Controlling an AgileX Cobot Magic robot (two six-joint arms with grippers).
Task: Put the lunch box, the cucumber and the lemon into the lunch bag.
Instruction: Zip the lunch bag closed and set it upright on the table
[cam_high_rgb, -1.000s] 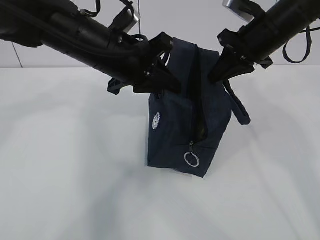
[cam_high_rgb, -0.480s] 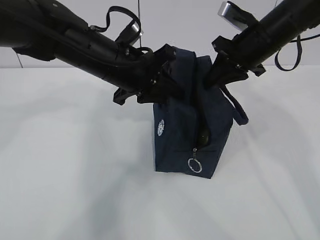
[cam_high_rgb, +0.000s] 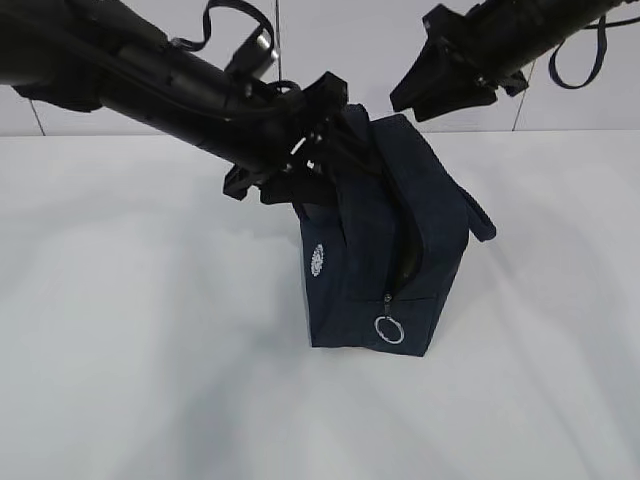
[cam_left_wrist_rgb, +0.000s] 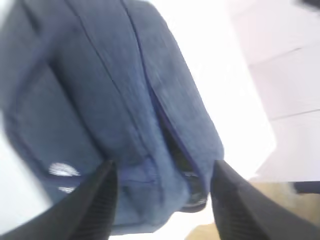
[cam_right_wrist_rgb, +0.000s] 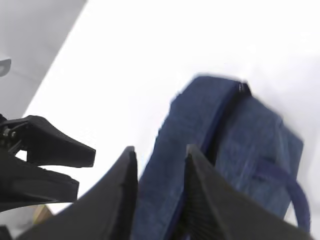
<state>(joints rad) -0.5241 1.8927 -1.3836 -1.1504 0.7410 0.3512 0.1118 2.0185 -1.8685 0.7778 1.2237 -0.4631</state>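
The dark navy lunch bag (cam_high_rgb: 380, 260) stands on the white table (cam_high_rgb: 130, 330), its white logo (cam_high_rgb: 317, 260) and zipper ring pull (cam_high_rgb: 388, 329) facing me. My left gripper (cam_high_rgb: 322, 140) is open at the bag's upper left corner. In the left wrist view its jaws (cam_left_wrist_rgb: 162, 167) stand wide with the bag (cam_left_wrist_rgb: 100, 90) beyond them and nothing pinched. My right gripper (cam_high_rgb: 405, 103) hangs open above the bag's top right, clear of the fabric; its jaws (cam_right_wrist_rgb: 160, 150) frame the bag (cam_right_wrist_rgb: 240, 140) below. The lunch box, the cucumber and the lemon are out of view.
A loop handle (cam_high_rgb: 480, 215) droops over the bag's right side. The zipper slit down the bag's front face gapes slightly. A pale wall (cam_high_rgb: 340, 40) rises behind the table's far edge. The left gripper (cam_right_wrist_rgb: 50, 150) shows at the left of the right wrist view.
Both grippers opened and let go of the bag's top. The bag settled upright on the table. The right arm rose up and away.
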